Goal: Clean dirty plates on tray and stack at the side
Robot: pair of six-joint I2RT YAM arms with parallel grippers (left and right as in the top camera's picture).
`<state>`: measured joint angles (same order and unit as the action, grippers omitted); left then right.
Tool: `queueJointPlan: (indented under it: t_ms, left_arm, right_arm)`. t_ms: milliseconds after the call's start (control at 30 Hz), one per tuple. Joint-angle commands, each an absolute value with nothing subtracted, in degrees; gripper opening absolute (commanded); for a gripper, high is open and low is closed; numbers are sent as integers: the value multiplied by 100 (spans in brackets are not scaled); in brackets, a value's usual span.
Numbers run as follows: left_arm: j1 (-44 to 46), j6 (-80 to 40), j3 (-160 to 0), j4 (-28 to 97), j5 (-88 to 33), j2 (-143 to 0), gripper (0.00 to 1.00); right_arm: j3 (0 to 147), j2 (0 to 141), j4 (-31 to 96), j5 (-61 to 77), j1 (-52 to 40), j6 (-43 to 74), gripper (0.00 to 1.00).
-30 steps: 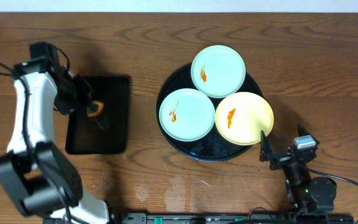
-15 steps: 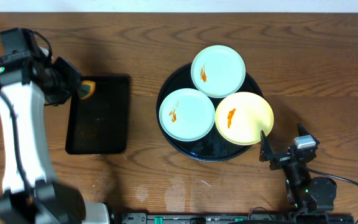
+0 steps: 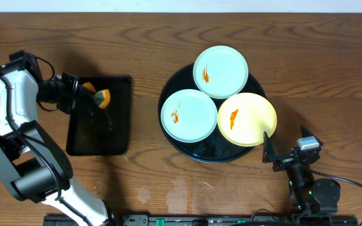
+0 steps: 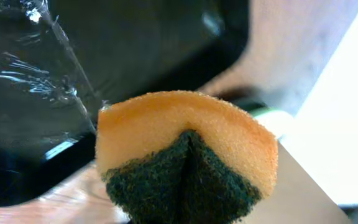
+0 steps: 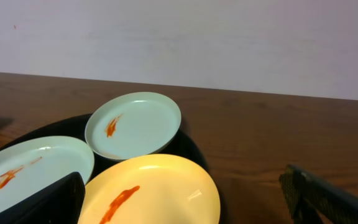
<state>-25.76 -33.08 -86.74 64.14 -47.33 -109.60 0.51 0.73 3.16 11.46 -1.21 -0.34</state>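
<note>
Three plates lie on the round black tray [image 3: 213, 154], each with an orange smear: a mint one [image 3: 220, 71] at the back, a mint one [image 3: 188, 115] at the left, a yellow one [image 3: 246, 119] at the right. My left gripper [image 3: 85, 91] is shut on an orange sponge [image 3: 100, 97] with a green scrub side [image 4: 185, 180], held above the rectangular tray. My right gripper [image 3: 286, 144] stands open just right of the yellow plate [image 5: 154, 190], nothing between its fingers [image 5: 55, 200].
A smaller rectangular black tray [image 3: 99, 129] with water dripping into it lies at the left. Bare wooden table separates it from the round tray [image 5: 191, 146]. A pale wall [image 5: 179, 37] stands behind the table.
The left arm turned the sponge and still holds it over the rectangular tray. The right arm and plates have not moved.
</note>
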Motion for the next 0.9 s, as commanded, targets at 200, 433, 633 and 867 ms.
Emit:
queueJointPlan:
  t_ms: [200,433,633,867]
  left_arm:
    - [-2633,-3822,-8726,6429,-5894,-10855,7]
    - [-2836,-3857,-8726,6436,-5957,-10855,7]
    - [-3061,-4285,-8726,6700,-6134,-10853,7]
    - [-3111,-4342,-8726,7144,-6938,-10855,7]
  right_arm:
    - [32,49,327,1096,-73,-93,99]
    - [32,49,327,1096,-73,-93,99]
    - [32,49,327,1096,-73,-93,99]
    - [32,49,327,1096,-73,-93,99]
